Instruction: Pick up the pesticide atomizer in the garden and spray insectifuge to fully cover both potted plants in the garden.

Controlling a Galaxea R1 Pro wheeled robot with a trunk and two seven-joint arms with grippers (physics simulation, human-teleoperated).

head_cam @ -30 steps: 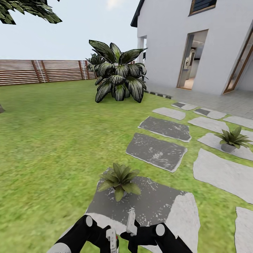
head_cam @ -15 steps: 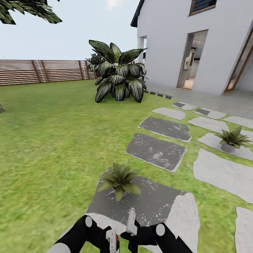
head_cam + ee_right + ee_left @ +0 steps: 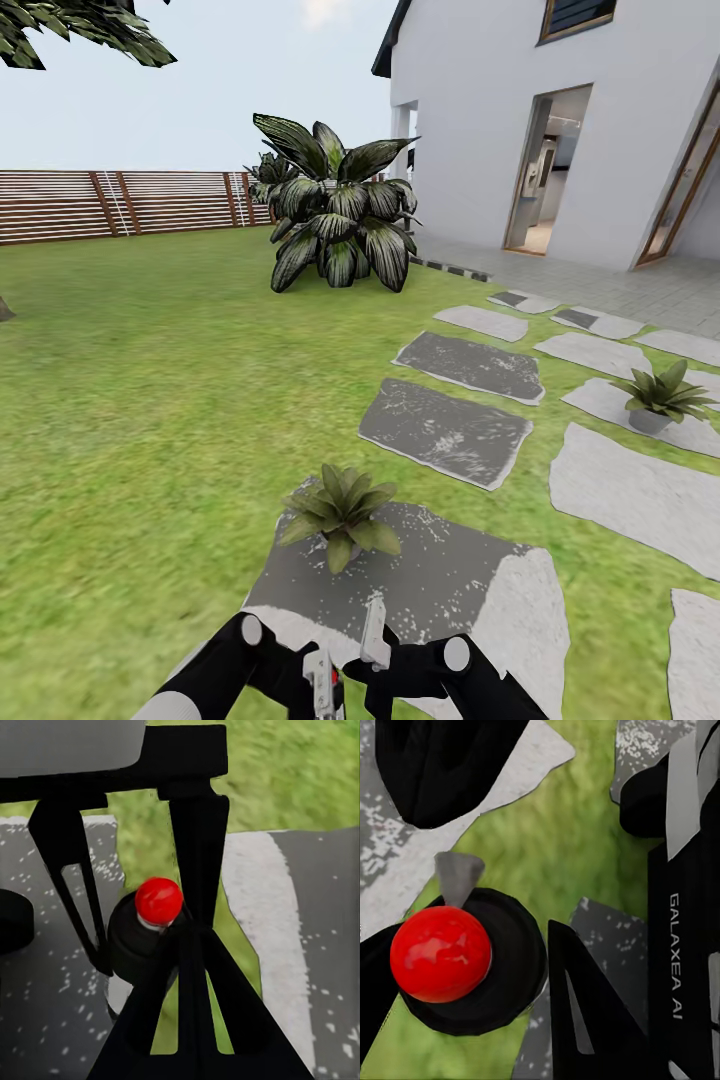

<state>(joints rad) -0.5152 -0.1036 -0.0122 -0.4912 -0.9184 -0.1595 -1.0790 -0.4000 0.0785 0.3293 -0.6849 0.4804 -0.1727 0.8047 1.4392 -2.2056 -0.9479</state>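
Now atomizer (image 3: 150, 930), red-capped black body, sits clamped between left hand (image 3: 372, 655) fingers; right hand (image 3: 320, 685) just beside, closed and empty. Nearest potted plant (image 3: 340, 515) just ahead on grey stepping stone (image 3: 450, 580); second potted plant (image 3: 660, 395) far ahead-right, lawn (image 3: 150, 400) around.

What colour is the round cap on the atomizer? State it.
Bright glossy red; the cap sits on a black body, clearest in the left wrist view.
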